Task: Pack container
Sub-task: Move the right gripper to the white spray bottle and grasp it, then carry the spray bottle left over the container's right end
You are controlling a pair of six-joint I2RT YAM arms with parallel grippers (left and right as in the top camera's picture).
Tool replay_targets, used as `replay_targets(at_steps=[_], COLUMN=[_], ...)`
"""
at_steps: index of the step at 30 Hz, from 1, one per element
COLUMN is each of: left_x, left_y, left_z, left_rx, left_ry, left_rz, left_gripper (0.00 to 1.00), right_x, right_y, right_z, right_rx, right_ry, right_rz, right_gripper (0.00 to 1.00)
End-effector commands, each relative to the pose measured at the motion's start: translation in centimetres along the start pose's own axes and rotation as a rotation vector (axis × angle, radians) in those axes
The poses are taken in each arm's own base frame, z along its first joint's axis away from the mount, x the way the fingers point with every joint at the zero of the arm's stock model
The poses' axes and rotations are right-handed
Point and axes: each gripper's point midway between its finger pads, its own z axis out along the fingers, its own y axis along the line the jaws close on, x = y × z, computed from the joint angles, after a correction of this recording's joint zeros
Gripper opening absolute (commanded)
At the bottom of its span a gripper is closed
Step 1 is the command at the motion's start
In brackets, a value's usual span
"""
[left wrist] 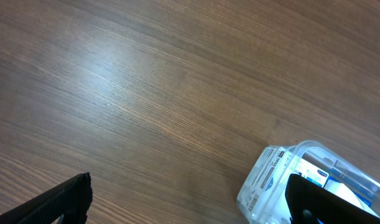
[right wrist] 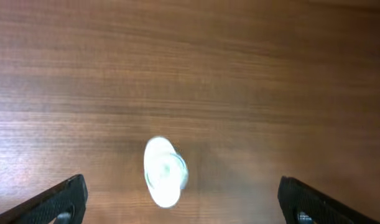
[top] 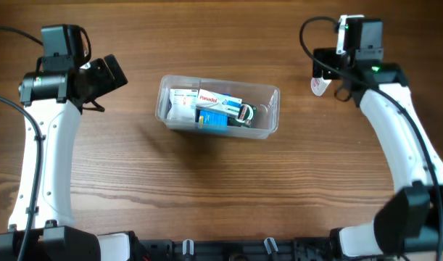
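The container (top: 272, 109), a clear rectangular tub, stands mid-table holding several small medicine boxes, among them a white Panadol box (top: 217, 99). My left gripper (top: 109, 72) hovers open to the container's left; in the left wrist view its fingers (left wrist: 64, 200) stand wide apart with the container's corner (left wrist: 272, 180) by the right finger. My right gripper (top: 331, 75) is open at the far right, over a small white bottle (top: 317, 85). In the right wrist view the bottle (right wrist: 165, 171) is a blurred white shape between the spread fingers (right wrist: 65, 196), touching neither.
The wooden table (top: 221, 188) spreads around the container. Both white arm links run along the left and right sides down to the bases at the front edge. A black cable loops above the right arm (top: 308, 32).
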Motion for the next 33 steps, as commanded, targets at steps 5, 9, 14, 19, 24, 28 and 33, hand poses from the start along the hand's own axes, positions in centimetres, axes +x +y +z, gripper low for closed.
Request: replay_targets(at_steps=[5,9,14,19,24,28,33], left_x=[-0.2,-0.2,-0.2,-0.2,-0.2,-0.2,-0.2], left_y=[0.0,0.0,0.0,0.0,0.0,0.0,0.0], left_z=[-0.4,-0.4,-0.4,-0.4,-0.4,-0.4,-0.4], left_rx=[0.01,0.01,0.009,0.01,0.01,0.009,0.01], left_ry=[-0.009,-0.009,-0.009,-0.009,-0.009,-0.009,-0.009], left_rz=[0.015,0.015,0.015,0.015,0.015,0.015,0.015], left_gripper=[1.0,1.0,1.0,1.0,1.0,1.0,1.0], right_x=[4.0,5.6,5.6,5.8,6.2,6.3,5.3], right_y=[2.3,2.8,2.5,2.3,2.3,2.3,2.0], right_z=[6.1,7.9,8.2,8.2,8.2,8.1,7.0], right_rx=[-0.056,-0.059,-0.053,-0.05,-0.051,-0.051,-0.05], right_ry=[0.15,0.199,0.198,0.208,0.224,0.229,0.202], right_rz=[-0.041,-0.05,-0.023,-0.016,-0.018,-0.02,-0.016], right_gripper=[0.98,0.93,0.8,0.48,0.33,0.21,0.13])
